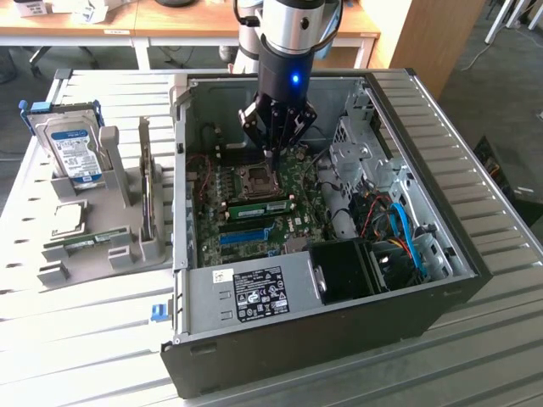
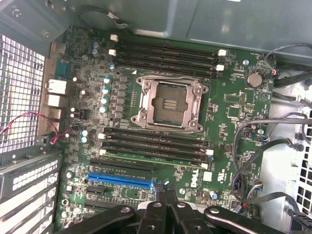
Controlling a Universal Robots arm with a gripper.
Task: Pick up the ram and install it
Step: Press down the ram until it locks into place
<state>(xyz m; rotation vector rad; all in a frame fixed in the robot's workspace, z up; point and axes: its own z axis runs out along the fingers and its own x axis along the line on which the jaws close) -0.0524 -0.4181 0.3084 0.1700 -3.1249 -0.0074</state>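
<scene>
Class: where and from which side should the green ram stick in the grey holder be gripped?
Probably grip the ram stick across its flat faces near mid-length, coming down from above: the grey holder seems to block its ends and lower edge.

Green ram [image 1: 259, 206], blue slot [image 2: 120, 180], black gripper [image 1: 271, 154]

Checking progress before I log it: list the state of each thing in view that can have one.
Black claw: shut, holding nothing, hovering above the motherboard.
Long green ram stick with dark chips: lying in a slot beside the CPU socket.
Silver square CPU socket: empty, frame closed.
Black computer case: side panel off, interior exposed.
Second green ram stick: resting in the grey holder outside the case.
Blue-labelled hard drive: standing upright in the holder.
</scene>
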